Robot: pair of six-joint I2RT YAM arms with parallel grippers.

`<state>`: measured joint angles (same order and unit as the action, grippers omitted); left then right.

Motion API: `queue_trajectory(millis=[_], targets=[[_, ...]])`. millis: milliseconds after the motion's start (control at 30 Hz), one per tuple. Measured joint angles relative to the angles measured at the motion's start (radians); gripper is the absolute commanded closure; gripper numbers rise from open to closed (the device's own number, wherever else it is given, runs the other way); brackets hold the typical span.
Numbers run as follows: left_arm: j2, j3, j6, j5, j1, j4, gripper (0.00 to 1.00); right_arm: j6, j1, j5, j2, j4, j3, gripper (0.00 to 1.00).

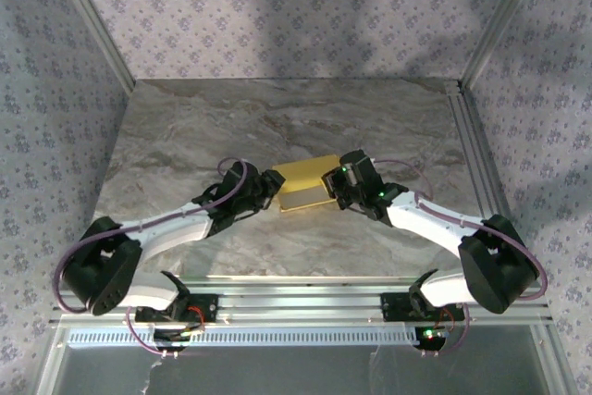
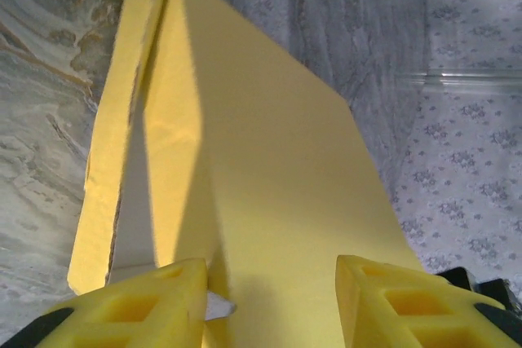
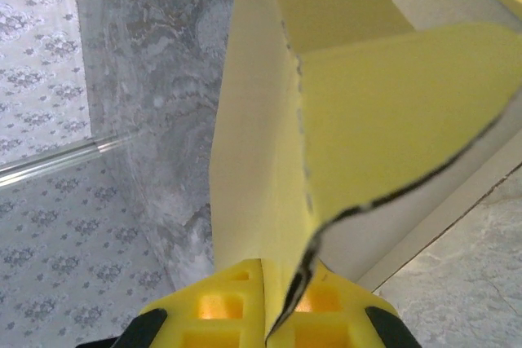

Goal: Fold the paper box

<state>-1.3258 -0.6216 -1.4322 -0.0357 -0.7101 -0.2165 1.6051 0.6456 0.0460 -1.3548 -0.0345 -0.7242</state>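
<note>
The paper box [image 1: 307, 182] lies yellow side up in the middle of the marble tabletop [image 1: 277, 117], caught between the two arms; the left claw [image 1: 269, 185] is at its left end and the right claw [image 1: 336, 188] at its right end, both hard up against the card; its long axis runs across the tabletop from left to right, the right end angled a little farther back than the left. From the left wrist, the left claw [image 2: 267, 266] has its jaws standing apart, and the broad yellow face of the box [image 2: 269, 160] stretches away from the gap between them, with a narrow flap folded alongside on the left; I can't tell whether either jaw touches the card. From the right wrist, the right claw [image 3: 277, 270] is pinched tight on a thin edge of the box [image 3: 391, 103], which rises straight out from between the closed jaws; a yellow flap curls off to the right of it, and the white inner side shows beyond.
</note>
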Motion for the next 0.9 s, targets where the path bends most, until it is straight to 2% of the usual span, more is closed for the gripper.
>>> queue_trajectory(millis=[167,400,567,900], targets=[[0.109,0.002,0.07,0.008,0.038,0.086,0.51,0.0,0.0,0.018,0.0,-0.002,0.015,1.0],[0.125,-0.002,0.161,0.003,0.072,0.2,0.52,-0.001,0.0,0.023,0.002,-0.019,0.042,1.0],[0.056,-0.065,0.232,-0.036,0.072,0.25,0.56,-0.01,0.0,0.034,0.016,-0.024,0.086,1.0],[-0.116,-0.077,0.282,-0.089,0.045,0.223,0.58,-0.034,0.0,0.055,0.008,-0.027,0.151,1.0]])
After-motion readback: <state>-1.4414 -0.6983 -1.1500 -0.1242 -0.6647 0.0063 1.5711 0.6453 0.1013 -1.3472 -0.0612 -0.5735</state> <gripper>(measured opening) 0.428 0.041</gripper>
